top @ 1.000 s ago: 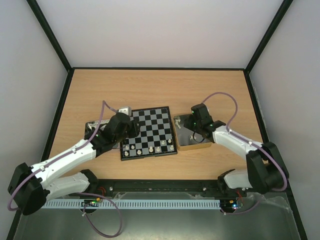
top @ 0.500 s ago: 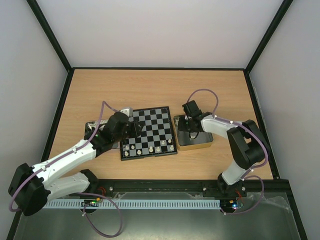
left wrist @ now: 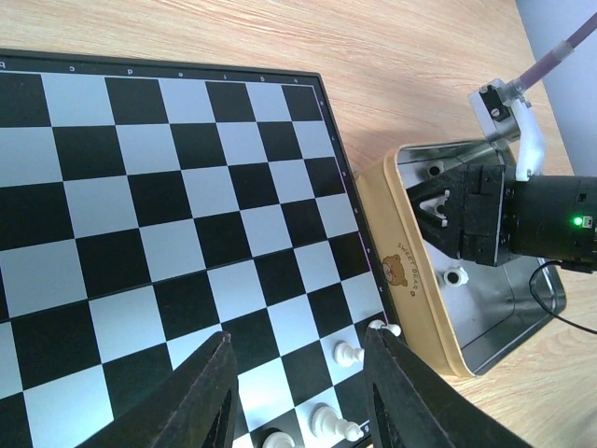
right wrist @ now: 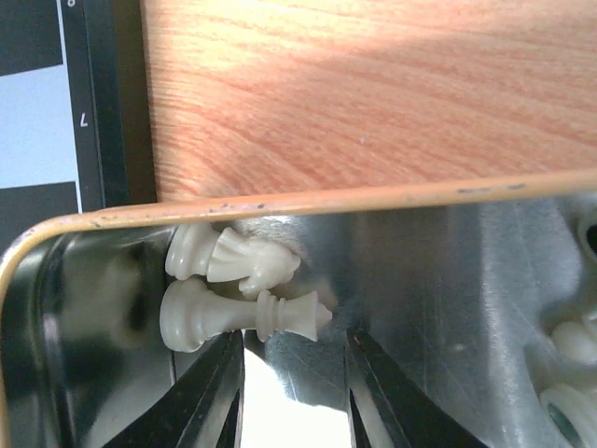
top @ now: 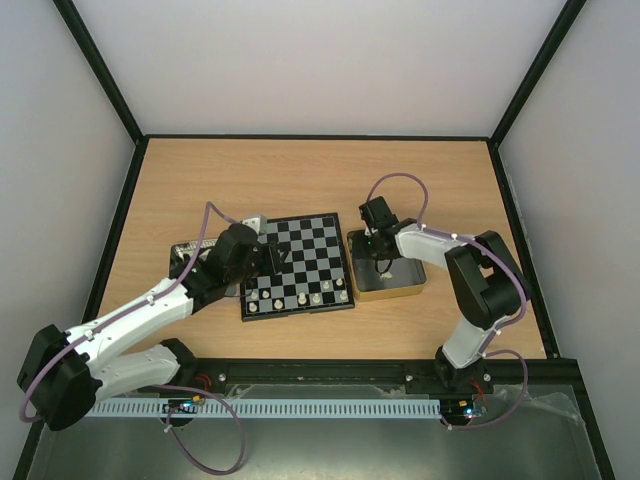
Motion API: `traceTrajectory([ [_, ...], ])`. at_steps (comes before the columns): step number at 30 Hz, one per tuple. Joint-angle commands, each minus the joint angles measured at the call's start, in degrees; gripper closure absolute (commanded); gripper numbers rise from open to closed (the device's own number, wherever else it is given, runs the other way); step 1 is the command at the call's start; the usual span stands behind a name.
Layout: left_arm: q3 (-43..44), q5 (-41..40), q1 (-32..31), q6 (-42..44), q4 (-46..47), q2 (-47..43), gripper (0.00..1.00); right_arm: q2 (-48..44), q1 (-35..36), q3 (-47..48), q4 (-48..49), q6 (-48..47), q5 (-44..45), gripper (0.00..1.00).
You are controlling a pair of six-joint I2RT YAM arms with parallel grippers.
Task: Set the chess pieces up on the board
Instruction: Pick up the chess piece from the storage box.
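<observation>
The board [top: 300, 262] lies mid-table, with several cream-white chess pieces [top: 300, 298] standing along its near rows. My left gripper [top: 274, 255] hovers over the board's left part. In the left wrist view it [left wrist: 298, 334] is open and empty above white pieces [left wrist: 348, 354] at the board's corner. My right gripper [top: 382, 258] reaches down into the gold-rimmed tin [top: 412, 290] right of the board. In the right wrist view it [right wrist: 293, 338] is open, just short of two cream pieces [right wrist: 242, 315] lying on their sides in the tin's corner.
A second tin [top: 184, 250] sits left of the board, partly under my left arm. More cream pieces [right wrist: 569, 347] lie in the right tin [right wrist: 326, 201]. The board's black border [right wrist: 98, 93] runs close beside that tin. Black frame posts edge the table.
My right arm has folded in, and its gripper has shifted left to the far-left corner of the tin. My left gripper has edged slightly right over the board.
</observation>
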Motion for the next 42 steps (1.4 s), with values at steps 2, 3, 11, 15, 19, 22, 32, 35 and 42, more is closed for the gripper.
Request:
traceTrajectory([
  [2, -0.37, 0.36, 0.59, 0.88, 0.99, 0.31, 0.60, 1.75, 1.39, 1.63, -1.92, -1.84, 4.41, 0.75],
  [3, -0.39, 0.38, 0.59, 0.89, 0.99, 0.27, 0.60, 1.67, 1.65, 1.41, -2.26, -1.89, 5.00, 0.77],
  [11, -0.70, 0.64, 0.59, 0.85, 1.26, 0.46, 0.60, -2.91, 2.01, -1.39, -3.36, -0.03, 7.70, 0.88],
  [15, -0.71, 0.73, 0.66, 0.75, 1.59, 0.53, 0.60, -5.38, 2.00, -1.93, -1.72, 4.43, 9.27, 0.82],
  [19, -0.56, 0.74, 0.67, 0.70, 1.61, 0.53, 0.60, -6.23, 2.08, -1.92, 1.41, 10.62, 8.05, 0.69],
  [22, -0.57, 0.74, 0.68, 0.60, 1.63, 0.44, 0.60, -5.34, 2.46, -1.49, 2.91, 14.64, 7.28, 0.64],
  [32, -1.23, 0.78, 0.68, 0.38, 1.69, 0.09, 0.60, -2.91, 4.98, -1.21, -3.47, 18.80, 18.26, 0.62],
  [35, -1.45, 0.90, 0.68, 0.38, 2.08, 0.17, 0.60, -3.08, 5.17, -2.84, -4.12, 18.85, 18.73, 0.63],
  [42, -1.38, 1.13, 0.68, 0.46, 2.45, 0.62, 0.60, -4.24, 5.60, -5.95, -4.38, 19.00, 16.89, 0.65],
])
